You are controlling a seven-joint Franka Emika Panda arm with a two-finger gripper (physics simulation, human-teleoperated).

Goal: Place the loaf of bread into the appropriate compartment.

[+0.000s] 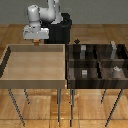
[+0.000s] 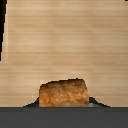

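One loaf of bread held in fingers, above light-wood tray

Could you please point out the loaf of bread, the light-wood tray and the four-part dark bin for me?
loaf of bread (image 2: pixel 64 93), wrist view, middle of its crusty orange-brown face.
light-wood tray (image 1: pixel 35 83), exterior view, its front wall.
four-part dark bin (image 1: pixel 96 61), exterior view, the central divider between sections.
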